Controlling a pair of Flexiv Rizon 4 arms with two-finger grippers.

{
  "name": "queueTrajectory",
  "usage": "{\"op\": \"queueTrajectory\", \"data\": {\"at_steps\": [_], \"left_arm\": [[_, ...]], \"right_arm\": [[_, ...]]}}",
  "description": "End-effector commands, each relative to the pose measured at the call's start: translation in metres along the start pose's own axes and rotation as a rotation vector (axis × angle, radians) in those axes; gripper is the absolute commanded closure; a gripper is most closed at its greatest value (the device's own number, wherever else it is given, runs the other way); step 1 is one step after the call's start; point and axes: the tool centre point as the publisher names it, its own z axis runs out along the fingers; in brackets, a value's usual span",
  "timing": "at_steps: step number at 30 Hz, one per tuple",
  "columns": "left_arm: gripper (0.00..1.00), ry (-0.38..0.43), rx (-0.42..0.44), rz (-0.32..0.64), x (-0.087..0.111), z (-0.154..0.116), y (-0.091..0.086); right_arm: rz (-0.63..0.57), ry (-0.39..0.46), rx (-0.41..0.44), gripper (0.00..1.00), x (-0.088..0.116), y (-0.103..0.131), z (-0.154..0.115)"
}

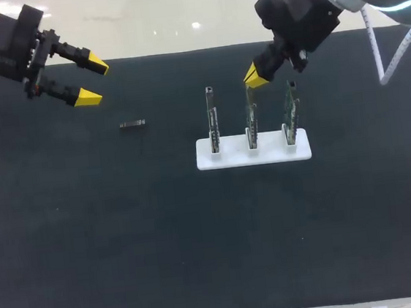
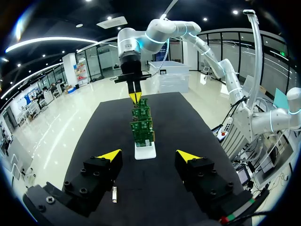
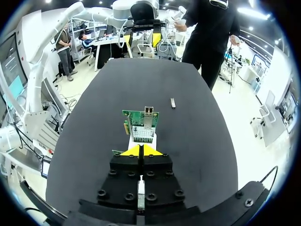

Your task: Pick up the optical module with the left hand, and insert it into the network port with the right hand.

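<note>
Head view: the left gripper (image 1: 92, 79) hangs over the far left part of the black table (image 1: 90, 247), its two yellow-tipped fingers spread wide with nothing between them. The module (image 1: 133, 124), a small dark bar, lies flat on the table, nearer than the left gripper and apart from it, well to the left of the white stand (image 1: 253, 152). Three boards (image 1: 250, 112) stand upright in a row in the stand's slots. The right gripper (image 1: 256, 77) has its tips pressed together and holds nothing; it sits close to the top of the middle board, contact not determinable. Left wrist view: the left gripper (image 2: 149, 155) shows both fingers far apart. The module (image 2: 114, 194) lies on the table just beside its one finger, seen between the two. The stand (image 2: 145, 151) and boards (image 2: 141, 127) are ahead, seen end-on, with the right gripper (image 2: 135, 97) closed above their far end. Right wrist view: the right gripper (image 3: 140, 150) is closed, tips meeting, empty. The boards (image 3: 141, 126) stand directly ahead of it, and the nearest one carries a metal port (image 3: 149, 111) on its upper edge. The module (image 3: 173, 102) lies beyond the boards, off to one side. The left gripper (image 3: 141, 40) hangs open over the table's far end.
</note>
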Motion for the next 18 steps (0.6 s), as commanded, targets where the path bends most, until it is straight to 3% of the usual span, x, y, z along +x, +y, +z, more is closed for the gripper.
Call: {"op": "queueTrajectory", "data": {"at_steps": [1, 6, 18], "left_arm": [[0.0, 0.002, 0.0, 0.0, 0.0, 0.0, 0.0], [0.0, 0.002, 0.0, 0.0, 0.0, 0.0, 0.0], [0.0, 0.002, 0.0, 0.0, 0.0, 0.0, 0.0]], "right_arm": [[-0.001, 0.0, 0.001, 1.0, 0.005, 0.0, 0.007], [-0.004, 0.012, -0.005, 1.0, 0.0, -0.003, -0.001], [-0.022, 0.018, -0.038, 1.0, -0.013, -0.007, -0.054]]}}
